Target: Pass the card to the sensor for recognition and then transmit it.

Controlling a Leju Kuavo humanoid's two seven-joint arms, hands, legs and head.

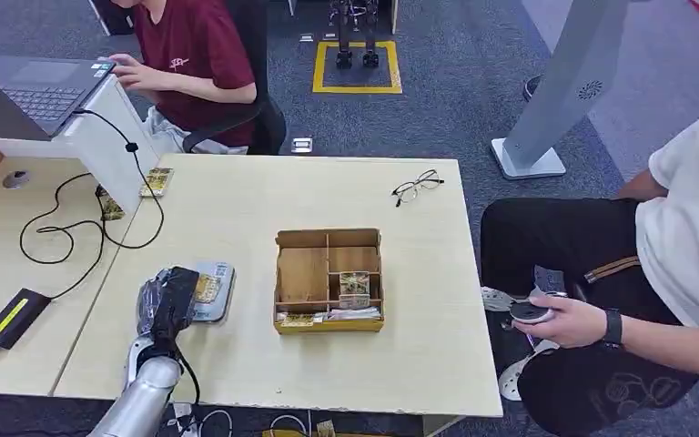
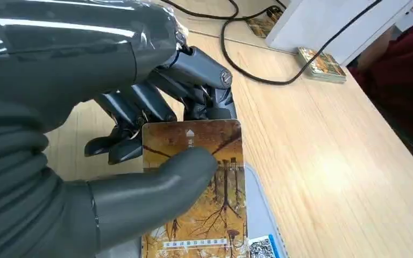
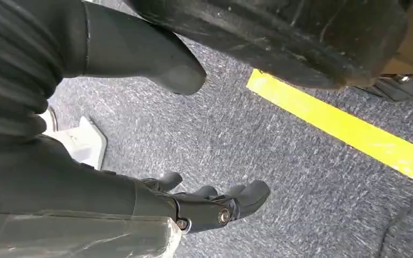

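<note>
Now the left hand (image 1: 171, 300) holds the card (image 2: 204, 188) flat over the grey sensor (image 1: 217, 293) at the table's near left part. Its thumb presses on the card's picture face and the dark fingers (image 2: 140, 107) curl behind the far edge, so the card is pinched. The card's long axis runs away from the wrist, toward about one o'clock from the palm, and it lies almost touching the sensor plate. The wooden tray (image 1: 329, 280) stands at three o'clock from this hand, near. The right hand (image 3: 204, 207) hangs over the carpet with fingers loosely apart, gripping nothing, so I judge the left hand is the nearer one for passing on.
</note>
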